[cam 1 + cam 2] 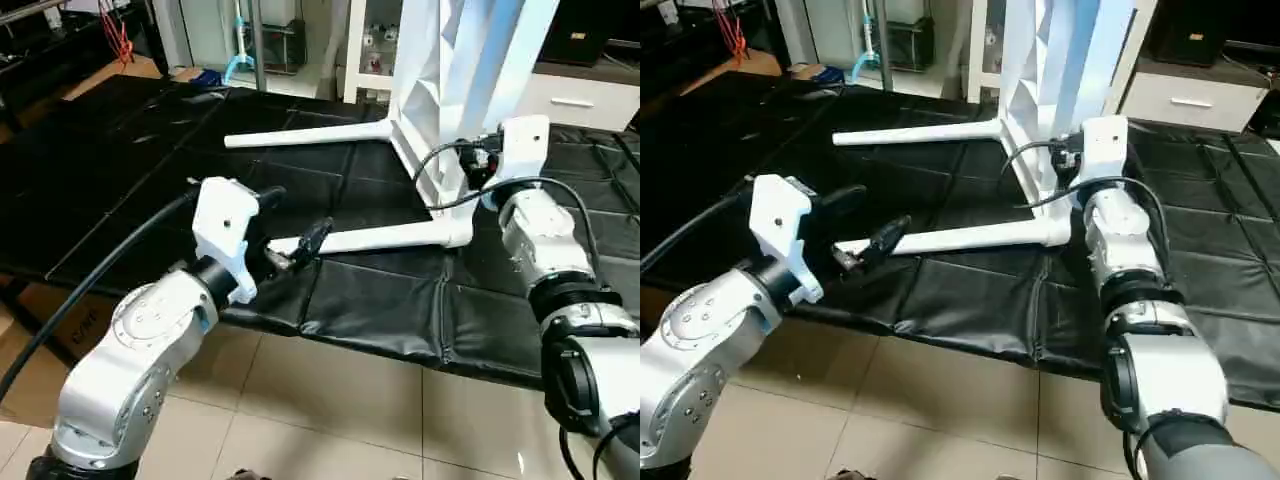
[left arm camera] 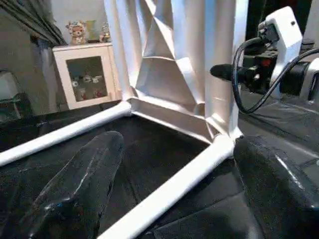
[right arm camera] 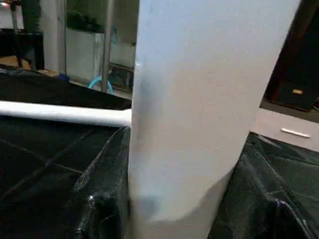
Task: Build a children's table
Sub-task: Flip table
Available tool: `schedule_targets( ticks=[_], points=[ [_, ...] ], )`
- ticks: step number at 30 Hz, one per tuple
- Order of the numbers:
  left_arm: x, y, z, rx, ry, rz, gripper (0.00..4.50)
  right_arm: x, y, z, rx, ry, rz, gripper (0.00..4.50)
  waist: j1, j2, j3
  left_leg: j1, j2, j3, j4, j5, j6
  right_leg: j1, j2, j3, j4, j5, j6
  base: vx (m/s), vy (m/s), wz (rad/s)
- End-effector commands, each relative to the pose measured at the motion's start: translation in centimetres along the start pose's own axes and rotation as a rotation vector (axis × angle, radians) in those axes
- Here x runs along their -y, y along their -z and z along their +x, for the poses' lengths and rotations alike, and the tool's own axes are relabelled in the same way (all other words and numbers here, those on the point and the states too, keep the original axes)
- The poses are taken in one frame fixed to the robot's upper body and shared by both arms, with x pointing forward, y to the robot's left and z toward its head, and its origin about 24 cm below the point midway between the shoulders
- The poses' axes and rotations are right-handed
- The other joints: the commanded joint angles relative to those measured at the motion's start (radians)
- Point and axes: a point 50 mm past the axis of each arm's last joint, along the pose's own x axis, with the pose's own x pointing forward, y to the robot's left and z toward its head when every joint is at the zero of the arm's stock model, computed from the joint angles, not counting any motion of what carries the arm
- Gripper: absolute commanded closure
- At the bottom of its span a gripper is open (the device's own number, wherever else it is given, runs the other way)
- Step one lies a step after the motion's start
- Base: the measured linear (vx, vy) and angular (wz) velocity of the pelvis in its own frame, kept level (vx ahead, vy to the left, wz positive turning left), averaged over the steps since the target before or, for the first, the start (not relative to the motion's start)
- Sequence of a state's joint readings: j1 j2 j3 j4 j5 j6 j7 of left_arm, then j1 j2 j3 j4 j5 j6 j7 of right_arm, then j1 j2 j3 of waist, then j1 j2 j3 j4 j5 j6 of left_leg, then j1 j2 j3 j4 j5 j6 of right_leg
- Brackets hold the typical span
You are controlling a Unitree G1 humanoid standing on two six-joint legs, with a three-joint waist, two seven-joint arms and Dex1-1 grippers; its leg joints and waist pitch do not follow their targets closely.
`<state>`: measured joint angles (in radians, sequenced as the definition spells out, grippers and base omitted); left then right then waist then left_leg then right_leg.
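White table top (image 1: 440, 90) standing on edge on my black mat (image 1: 380, 300), left gripper (image 1: 300, 245) spread around near leg (image 1: 380, 237), right gripper (image 3: 174, 219) pinching top's edge

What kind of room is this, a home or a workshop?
Probably an indoor test room furnished like a home: a black padded mat spread over a table on a tiled floor as a work area, a glass-door cabinet with small figurines, and a white drawer unit behind.

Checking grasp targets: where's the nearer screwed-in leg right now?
In the head views the nearer leg lies level over the black mat, running from the upended table top's lower corner beside the right gripper toward the left gripper.
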<state>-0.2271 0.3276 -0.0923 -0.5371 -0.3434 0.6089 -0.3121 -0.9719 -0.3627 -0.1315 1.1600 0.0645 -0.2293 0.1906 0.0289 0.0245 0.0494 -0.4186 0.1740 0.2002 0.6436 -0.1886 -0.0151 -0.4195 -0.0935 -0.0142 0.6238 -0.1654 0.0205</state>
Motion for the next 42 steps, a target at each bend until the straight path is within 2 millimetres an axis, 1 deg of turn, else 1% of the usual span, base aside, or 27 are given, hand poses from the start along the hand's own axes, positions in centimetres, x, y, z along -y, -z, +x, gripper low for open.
schedule_targets(
  ticks=[1, 2, 4, 5, 6, 7, 8, 9, 10, 11, 12, 13, 14, 15, 17, 18, 19, 20, 21, 24, 26, 29, 34, 37, 42],
  points=[
    [-0.3, -0.6, -0.1, 0.016, -0.019, 0.032, 0.5, 1.3, -3.3, 0.7, 0.092, 0.035, -0.083, 2.52, -0.007, -0.005, -0.074, 0.039, 0.031, -0.019, -0.081, -0.296, -0.019, 0.03, -0.016, 0.004, -0.067, -0.213, -0.194, 0.0, 0.0, 0.0],
    [-0.4, -0.7, -0.1, 0.018, -0.024, 0.038, 0.5, 1.7, -4.0, 0.8, 0.104, 0.043, -0.098, 2.52, -0.006, -0.004, -0.074, 0.039, 0.031, -0.019, -0.081, -0.291, -0.017, 0.03, -0.016, 0.004, -0.067, -0.21, -0.194, 0.0, 0.0, 0.0],
    [-0.6, -0.9, -0.1, 0.026, -0.031, 0.045, 0.5, 2.5, -5.7, 1.0, 0.132, 0.057, -0.138, 2.52, -0.004, -0.004, -0.076, 0.038, 0.031, -0.017, -0.077, -0.261, -0.007, 0.032, -0.015, 0.003, -0.063, -0.183, -0.204, 0.0, 0.0, 0.0],
    [-0.7, -1.2, 0.0, 0.037, -0.039, 0.053, 0.5, 3.2, -7.2, 1.2, 0.157, 0.069, -0.181, 2.52, -0.004, -0.004, -0.076, 0.037, 0.03, -0.017, -0.076, -0.252, -0.003, 0.032, -0.015, 0.003, -0.062, -0.175, -0.207, 0.0, 0.0, 0.0],
    [-0.9, -1.5, 0.0, 0.047, -0.048, 0.061, 0.5, 3.7, -8.6, 1.3, 0.181, 0.083, -0.219, 2.52, -0.003, -0.006, -0.076, 0.035, 0.03, -0.016, -0.073, -0.234, 0.004, 0.034, -0.014, 0.003, -0.059, -0.159, -0.216, 0.0, 0.0, 0.0],
    [-0.9, -1.5, 0.0, 0.047, -0.048, 0.061, 0.5, 3.7, -8.6, 1.3, 0.181, 0.083, -0.219, 2.52, 0.001, -0.007, -0.079, 0.034, 0.028, -0.015, -0.068, -0.206, 0.018, 0.037, -0.015, 0.003, -0.057, -0.133, -0.225, 0.0, 0.0, 0.0],
    [-1.0, -1.8, 0.1, 0.062, -0.059, 0.071, 0.5, 4.2, -10.0, 1.4, 0.201, 0.098, -0.26, 2.52, 0.004, -0.007, -0.079, 0.033, 0.029, -0.013, -0.066, -0.185, 0.029, 0.037, -0.017, 0.005, -0.055, -0.113, -0.229, 0.0, 0.0, 0.0],
    [-1.2, -2.1, 0.1, 0.074, -0.071, 0.076, 0.5, 4.5, -10.8, 1.4, 0.216, 0.107, -0.283, 2.52, 0.005, -0.007, -0.083, 0.025, 0.026, -0.013, -0.061, -0.128, 0.052, 0.042, -0.016, 0.004, -0.048, -0.064, -0.24, 0.0, 0.0, 0.0],
    [-1.4, -2.3, 0.1, 0.085, -0.085, 0.081, 0.5, 4.7, -11.6, 1.4, 0.229, 0.114, -0.306, 2.52, 0.01, -0.003, -0.089, 0.022, 0.025, -0.012, -0.054, -0.066, 0.081, 0.04, -0.014, 0.004, -0.039, 0.009, -0.252, 0.0, 0.0, 0.0],
    [-1.4, -2.3, 0.1, 0.087, -0.087, 0.082, 0.5, 4.7, -11.8, 1.4, 0.231, 0.115, -0.309, 2.52, 0.009, -0.005, -0.086, 0.015, 0.024, -0.011, -0.051, -0.04, 0.108, 0.039, -0.012, 0.003, -0.037, 0.041, -0.261, 0.0, 0.0, 0.0],
    [-1.7, -2.7, 0.2, 0.1, -0.107, 0.088, 0.5, 4.9, -12.8, 1.4, 0.251, 0.118, -0.342, 2.52, 0.009, -0.006, -0.083, 0.013, 0.024, -0.01, -0.052, -0.051, 0.113, 0.038, -0.012, 0.002, -0.039, 0.026, -0.263, 0.0, 0.0, 0.0],
    [-2.1, -3.2, 0.2, 0.121, -0.14, 0.097, 0.5, 5.0, -14.3, 1.4, 0.286, 0.114, -0.409, 2.52, 0.009, -0.007, -0.083, 0.015, 0.025, -0.011, -0.051, -0.077, 0.114, 0.037, -0.014, 0.002, -0.042, -0.009, -0.262, 0.0, 0.0, 0.0],
    [-2.1, -3.2, 0.2, 0.121, -0.14, 0.097, 0.5, 5.0, -14.3, 1.4, 0.286, 0.114, -0.409, 2.52, 0.007, -0.007, -0.084, 0.015, 0.025, -0.01, -0.05, -0.084, 0.114, 0.037, -0.013, 0.002, -0.041, -0.019, -0.262, 0.0, 0.0, 0.0],
    [-2.3, -3.3, 0.2, 0.127, -0.152, 0.101, 0.5, 4.9, -14.8, 1.3, 0.297, 0.107, -0.439, 2.52, 0.008, -0.009, -0.08, 0.014, 0.026, -0.009, -0.051, -0.094, 0.114, 0.034, -0.013, 0.002, -0.044, -0.037, -0.259, 0.0, 0.0, 0.0],
    [-2.3, -3.3, 0.2, 0.127, -0.152, 0.101, 0.5, 4.9, -14.8, 1.3, 0.297, 0.107, -0.439, 2.52, 0.007, -0.007, -0.076, 0.015, 0.028, -0.01, -0.053, -0.125, 0.105, 0.032, -0.015, 0.002, -0.048, -0.078, -0.25, 0.0, 0.0, 0.0],
    [-2.3, -3.3, 0.2, 0.127, -0.152, 0.101, 0.5, 4.9, -14.8, 1.3, 0.297, 0.107, -0.439, 2.52, 0.005, -0.007, -0.074, 0.016, 0.029, -0.01, -0.054, -0.149, 0.093, 0.029, -0.014, 0.002, -0.051, -0.108, -0.241, 0.0, 0.0, 0.0],
    [-2.3, -3.3, 0.2, 0.127, -0.152, 0.101, 0.5, 4.9, -14.8, 1.3, 0.297, 0.107, -0.439, 2.52, 0.005, -0.007, -0.074, 0.018, 0.029, -0.011, -0.055, -0.161, 0.085, 0.029, -0.015, 0.003, -0.052, -0.124, -0.233, 0.0, 0.0, 0.0],
    [-2.3, -3.3, 0.2, 0.127, -0.152, 0.101, 0.5, 4.9, -14.8, 1.3, 0.297, 0.107, -0.439, 2.53, 0.004, -0.007, -0.073, 0.017, 0.029, -0.011, -0.056, -0.163, 0.082, 0.029, -0.014, 0.003, -0.051, -0.127, -0.23, 0.0, 0.0, 0.0],
    [-2.3, -3.3, 0.2, 0.127, -0.152, 0.101, 0.5, 4.9, -14.8, 1.3, 0.297, 0.107, -0.439, 2.53, 0.003, -0.006, -0.073, 0.019, 0.03, -0.012, -0.057, -0.175, 0.075, 0.026, -0.013, 0.002, -0.053, -0.137, -0.227, 0.0, 0.0, 0.0],
    [-2.3, -3.3, 0.2, 0.127, -0.152, 0.101, 0.5, 4.9, -14.8, 1.3, 0.297, 0.107, -0.439, 2.54, 0.002, -0.007, -0.071, 0.02, 0.03, -0.013, -0.057, -0.212, 0.058, 0.024, -0.013, 0.003, -0.054, -0.168, -0.217, 0.0, 0.0, 0.0],
    [-2.3, -3.3, 0.2, 0.127, -0.152, 0.101, 0.5, 4.9, -14.8, 1.3, 0.297, 0.107, -0.439, 2.54, 0.002, -0.007, -0.072, 0.02, 0.03, -0.014, -0.058, -0.219, 0.051, 0.024, -0.013, 0.003, -0.054, -0.173, -0.211, 0.0, 0.0, 0.0],
    [-2.3, -3.3, 0.2, 0.127, -0.152, 0.101, 0.5, 4.9, -14.8, 1.3, 0.297, 0.107, -0.439, 2.54, 0.001, -0.007, -0.073, 0.017, 0.028, -0.014, -0.057, -0.205, 0.054, 0.026, -0.013, 0.003, -0.052, -0.153, -0.211, 0.0, 0.0, 0.0],
    [-2.3, -3.3, 0.2, 0.127, -0.152, 0.101, 0.5, 4.9, -14.8, 1.3, 0.297, 0.107, -0.439, 2.54, 0.003, -0.007, -0.076, 0.015, 0.027, -0.013, -0.053, -0.167, 0.075, 0.029, -0.013, 0.003, -0.049, -0.11, -0.226, 0.0, 0.0, 0.0],
    [-2.3, -3.3, 0.2, 0.127, -0.152, 0.101, 0.5, 4.9, -14.8, 1.3, 0.297, 0.107, -0.439, 2.54, 0.003, -0.007, -0.076, 0.016, 0.028, -0.012, -0.052, -0.165, 0.079, 0.029, -0.013, 0.003, -0.048, -0.11, -0.23, 0.0, 0.0, 0.0],
    [-2.3, -3.3, 0.2, 0.127, -0.152, 0.101, 0.5, 4.9, -14.8, 1.3, 0.297, 0.107, -0.439, 2.54, 0.002, -0.007, -0.075, 0.017, 0.028, -0.013, -0.053, -0.179, 0.075, 0.027, -0.012, 0.002, -0.05, -0.127, -0.229, 0.0, 0.0, 0.0]
  ],
)
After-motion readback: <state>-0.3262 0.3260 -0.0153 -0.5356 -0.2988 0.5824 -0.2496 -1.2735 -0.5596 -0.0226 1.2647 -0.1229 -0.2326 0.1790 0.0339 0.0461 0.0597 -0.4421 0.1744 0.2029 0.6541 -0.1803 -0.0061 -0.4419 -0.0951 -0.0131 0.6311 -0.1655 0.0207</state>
